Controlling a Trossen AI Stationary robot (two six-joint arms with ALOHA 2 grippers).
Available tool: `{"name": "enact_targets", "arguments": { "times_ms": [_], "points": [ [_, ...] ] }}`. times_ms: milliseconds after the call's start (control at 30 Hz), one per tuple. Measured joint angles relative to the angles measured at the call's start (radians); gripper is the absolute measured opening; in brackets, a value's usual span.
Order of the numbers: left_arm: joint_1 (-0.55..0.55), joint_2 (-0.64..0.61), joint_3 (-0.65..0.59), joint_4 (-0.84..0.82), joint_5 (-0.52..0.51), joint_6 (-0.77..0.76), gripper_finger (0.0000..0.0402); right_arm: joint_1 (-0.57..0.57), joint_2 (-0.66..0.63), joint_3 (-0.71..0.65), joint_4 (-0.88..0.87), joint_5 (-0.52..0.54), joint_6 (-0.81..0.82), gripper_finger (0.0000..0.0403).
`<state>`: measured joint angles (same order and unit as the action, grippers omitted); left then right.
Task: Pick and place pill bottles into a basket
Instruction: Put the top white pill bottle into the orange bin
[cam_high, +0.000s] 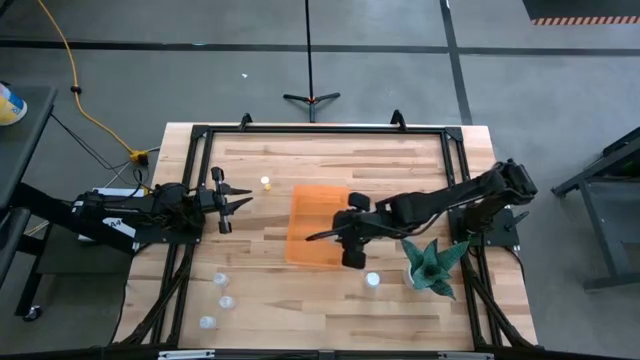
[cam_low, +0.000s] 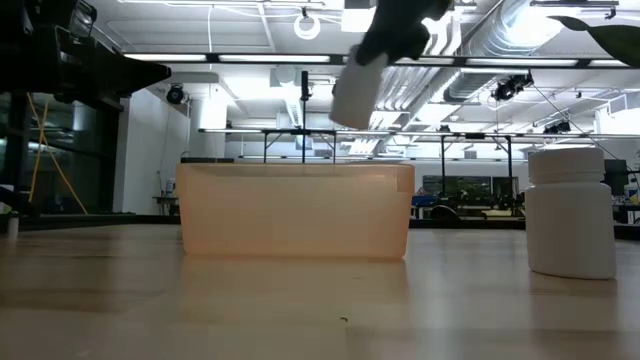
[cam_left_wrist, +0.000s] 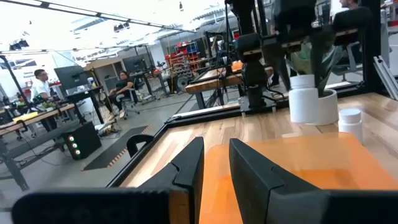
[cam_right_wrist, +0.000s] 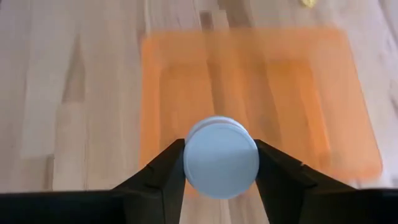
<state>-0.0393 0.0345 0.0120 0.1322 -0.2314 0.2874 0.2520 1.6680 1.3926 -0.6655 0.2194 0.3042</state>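
Right gripper (cam_right_wrist: 221, 163) holds a pill bottle (cam_right_wrist: 221, 155) tilted above the basket (cam_right_wrist: 261, 87)

bright overhead lighting; soft shadows; wrist-view blur

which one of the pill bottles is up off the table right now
The pill bottle clamped in the right gripper, held above the orange basket. The others, like the one beside the plant, stand on the wood.

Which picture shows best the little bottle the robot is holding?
The right wrist view: the held bottle fills the middle, pinched by the right gripper above the basket. The low view shows it hanging overhead. The high view hides it.
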Motion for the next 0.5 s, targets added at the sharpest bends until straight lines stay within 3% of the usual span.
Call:
{"name": "enact_targets", "arguments": {
  "times_ms": [300,500],
  "points": [
    [0.000,0.000,0.000,0.000,0.000,0.000,0.0111,-0.038,0.144,0.000,0.061,-0.121,-0.065,0.0171],
    [0.000,0.000,0.000,0.000,0.000,0.000,0.0111,-0.064,0.203,0.000,0.065,-0.208,-0.059,0.0156]
  ]
}}
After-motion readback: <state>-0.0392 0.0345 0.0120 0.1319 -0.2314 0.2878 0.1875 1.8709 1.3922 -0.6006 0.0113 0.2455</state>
